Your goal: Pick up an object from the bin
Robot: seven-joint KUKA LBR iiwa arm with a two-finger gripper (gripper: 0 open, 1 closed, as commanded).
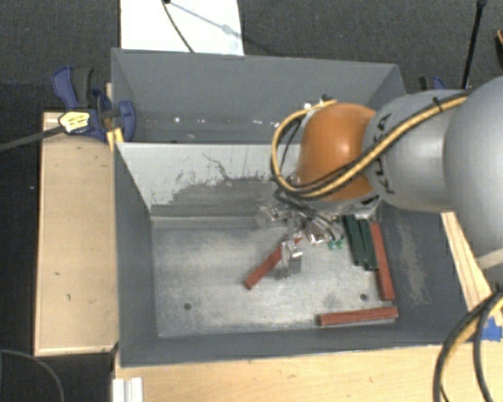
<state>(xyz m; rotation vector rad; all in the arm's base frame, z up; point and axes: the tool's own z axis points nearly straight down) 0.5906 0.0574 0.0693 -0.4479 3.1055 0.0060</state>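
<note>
Tool (292, 256): low over the middle of the bin floor, at the upper right end of the red-brown stick; open or closed, cannot tell.
Red-brown stick (261, 272): slim, straight, matt, rust-coloured; lying slantwise on the floor near the bin's middle, lower end toward the front left.
Bin (201, 308): grey sheet metal, sloping walls, floor scuffed and scratched pale.
Green bar (358, 243): dark, narrow, lying flat just right of the tool.
Side bar (384, 266): red-brown, long, just beside the green bar, along the right wall.
Front bar (358, 315): red-brown, flat, along the front wall near the right corner.
Orange cover (335, 145): smooth, rounded, glossy, on the wrist.
Cables (276, 145): yellow and black, looped round the orange cover.
</note>
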